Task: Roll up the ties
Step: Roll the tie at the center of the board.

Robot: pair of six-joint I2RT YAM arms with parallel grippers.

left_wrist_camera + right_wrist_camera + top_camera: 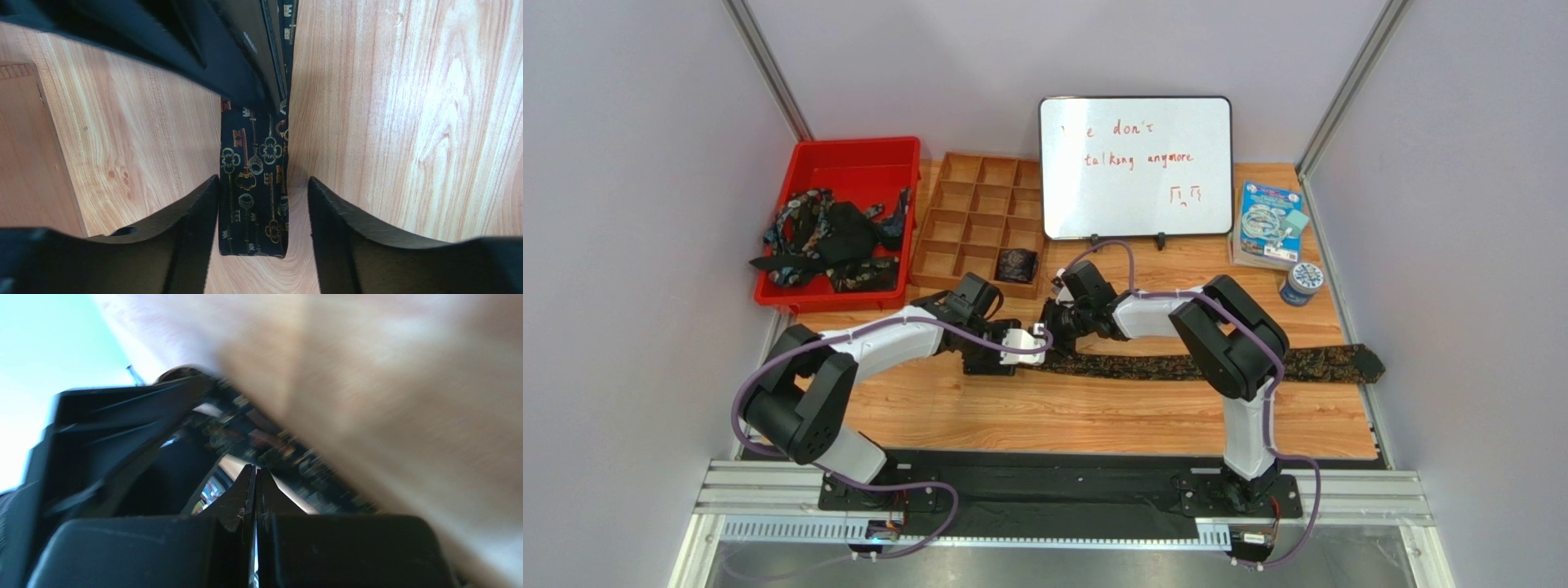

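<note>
A long dark tie [1210, 364] with a gold key pattern lies flat across the table, wide end at the right. Its narrow left end [255, 184] is folded back and lies between my left gripper's [264, 211] open fingers, close to the left finger. My left gripper [1022, 344] sits low over that end. My right gripper [1053, 322] is shut with its fingertips [245, 490] pressed together and nothing visible between them. Its dark body [239, 55] rests on the tie just beyond the fold. A rolled tie [1017, 263] sits in the wooden organizer. More ties [830, 233] lie tangled in the red tray.
The red tray [844, 154] is at the back left, with the wooden compartment organizer [977, 208] beside it; its corner [30, 153] is just left of my left gripper. A whiteboard [1136, 165], a card box [1269, 223] and a small tin [1301, 283] stand at the back right.
</note>
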